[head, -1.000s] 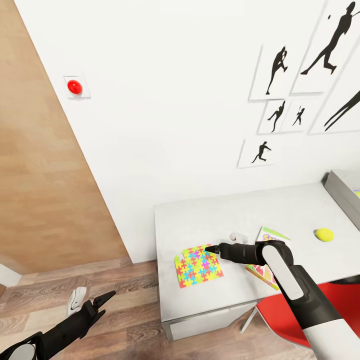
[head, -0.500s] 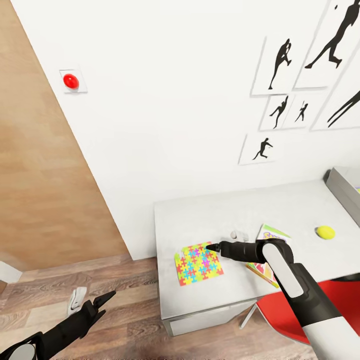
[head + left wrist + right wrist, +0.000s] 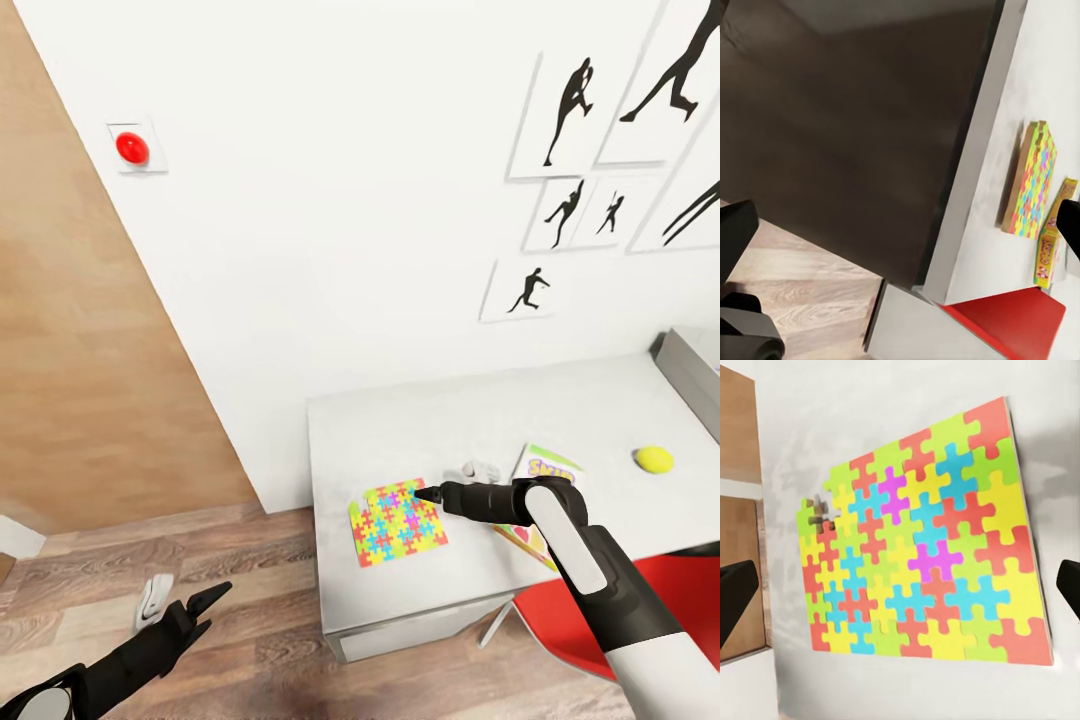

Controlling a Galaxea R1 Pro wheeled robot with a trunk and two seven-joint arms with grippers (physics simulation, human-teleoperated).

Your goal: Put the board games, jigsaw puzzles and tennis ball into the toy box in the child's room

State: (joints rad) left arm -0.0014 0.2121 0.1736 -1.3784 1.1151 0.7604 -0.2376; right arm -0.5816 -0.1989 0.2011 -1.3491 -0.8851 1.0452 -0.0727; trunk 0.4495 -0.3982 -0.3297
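A bright multicoloured jigsaw puzzle (image 3: 398, 522) lies flat near the front left of the grey table (image 3: 400, 430). My right gripper (image 3: 425, 493) hovers over the puzzle's far right corner. In the right wrist view it is open, with the puzzle (image 3: 926, 547) spread between its fingertips (image 3: 735, 600). A colourful flat box (image 3: 545, 470) lies partly under my right forearm. The yellow tennis ball (image 3: 654, 459) rests further right. A corner of the grey toy box (image 3: 695, 370) shows at the right edge. My left gripper (image 3: 205, 603) hangs low over the floor, open and empty.
A red chair (image 3: 590, 625) stands at the table's front right, below my right arm. A small white object (image 3: 475, 470) sits behind the gripper on the table. A white thing (image 3: 155, 597) lies on the wooden floor. A wooden door panel (image 3: 80, 350) is to the left.
The whole head view has shifted a little, so the camera moved. Both arms hold nearly the same pose, and the right gripper stays over the puzzle's corner.
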